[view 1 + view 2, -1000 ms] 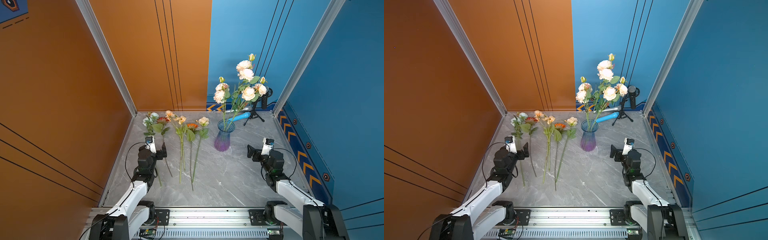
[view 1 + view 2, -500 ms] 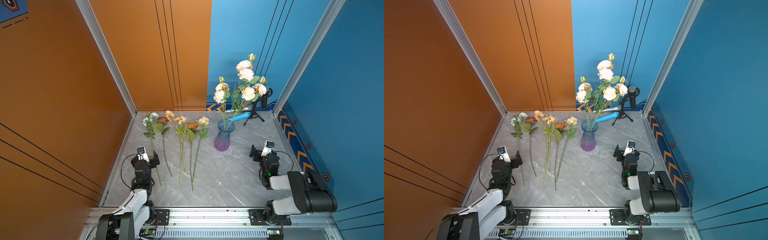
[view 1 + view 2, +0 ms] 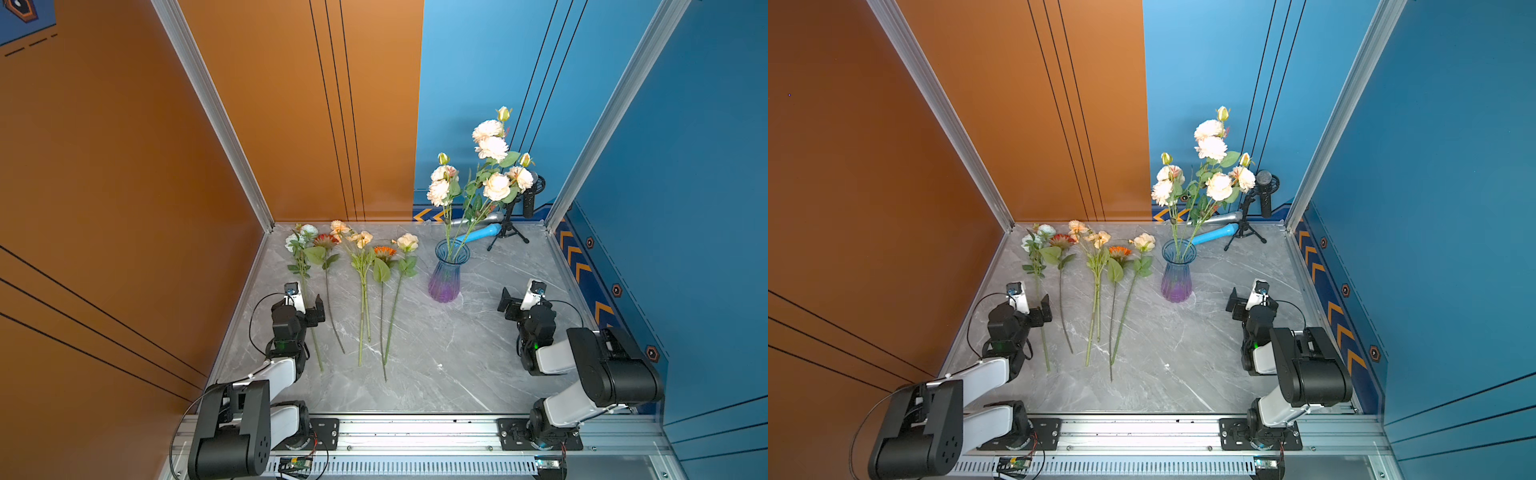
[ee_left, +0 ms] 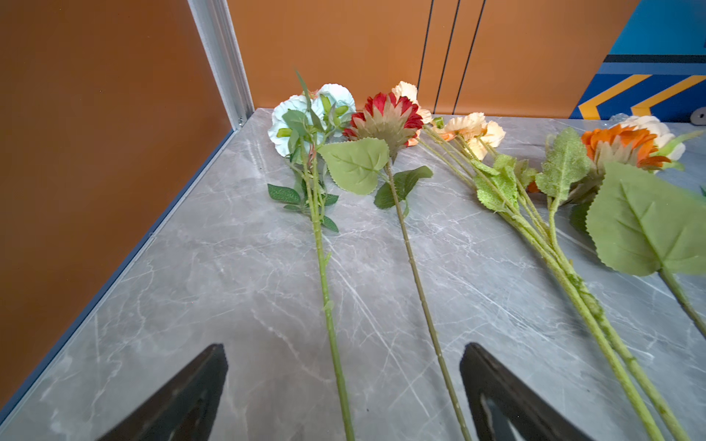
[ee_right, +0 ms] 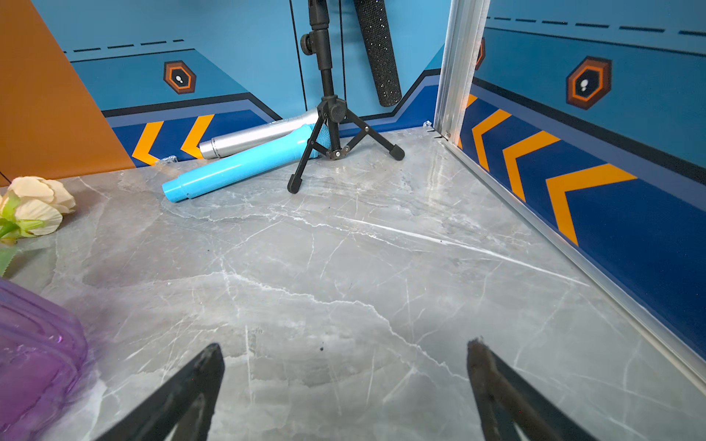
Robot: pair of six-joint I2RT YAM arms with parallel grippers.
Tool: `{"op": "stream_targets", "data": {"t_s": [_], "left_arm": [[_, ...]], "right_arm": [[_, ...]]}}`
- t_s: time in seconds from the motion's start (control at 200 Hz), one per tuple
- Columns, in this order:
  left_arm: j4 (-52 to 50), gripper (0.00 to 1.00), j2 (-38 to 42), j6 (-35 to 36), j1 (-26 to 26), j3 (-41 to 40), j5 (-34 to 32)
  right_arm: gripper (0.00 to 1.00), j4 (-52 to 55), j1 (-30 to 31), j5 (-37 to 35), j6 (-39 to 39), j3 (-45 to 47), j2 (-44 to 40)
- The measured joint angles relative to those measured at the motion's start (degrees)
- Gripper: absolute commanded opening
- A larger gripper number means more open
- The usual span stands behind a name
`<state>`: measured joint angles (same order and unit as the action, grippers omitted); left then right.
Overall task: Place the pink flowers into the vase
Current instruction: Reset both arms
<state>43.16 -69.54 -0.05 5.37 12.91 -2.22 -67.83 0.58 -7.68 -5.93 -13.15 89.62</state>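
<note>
Sees the pink flowers [image 3: 496,187] upright in the vase [image 3: 445,278], toward the back, right of centre on the counter [image 3: 436,365]; stem ends inside blurred by ribbed glass, can't count them. Finds left tool [image 4: 344,351] released, jaws wide, empty, low over two stems of the loose flowers [image 3: 361,257] lying on the counter; loses half of it behind the wrist camera in both top views. Finds right tool [image 5: 344,347] released too, gripping nothing, over bare counter near the vase. Catches only a purple sliver of vase base at the right wrist frame's edge, flowers above out of frame. Notes mic stand [image 3: 508,230] partly hidden behind the blooms, blue tube [image 3: 482,232] crossed by stems.
</note>
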Motion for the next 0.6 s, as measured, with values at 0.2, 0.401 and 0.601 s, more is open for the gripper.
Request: {"op": "stream_targets", "data": {"t_s": [0.2, 0.401, 0.601], "left_arm": [[0.0, 0.98, -3.6, 0.8, 0.0, 2.7, 3.0], [0.3, 0.98, -4.0, 1.1, 0.0, 2.9, 3.3], [0.4, 0.98, -4.4, 1.1, -0.7, 3.1, -0.2]], "right_arm": [[1.00, 8.4, 0.6, -1.4, 0.2, -6.3, -0.3], [1.00, 11.9, 2.1, -3.2, 0.7, -6.7, -0.3], [1.00, 12.2, 2.1, -3.0, 1.9, -6.5, -0.4]]}}
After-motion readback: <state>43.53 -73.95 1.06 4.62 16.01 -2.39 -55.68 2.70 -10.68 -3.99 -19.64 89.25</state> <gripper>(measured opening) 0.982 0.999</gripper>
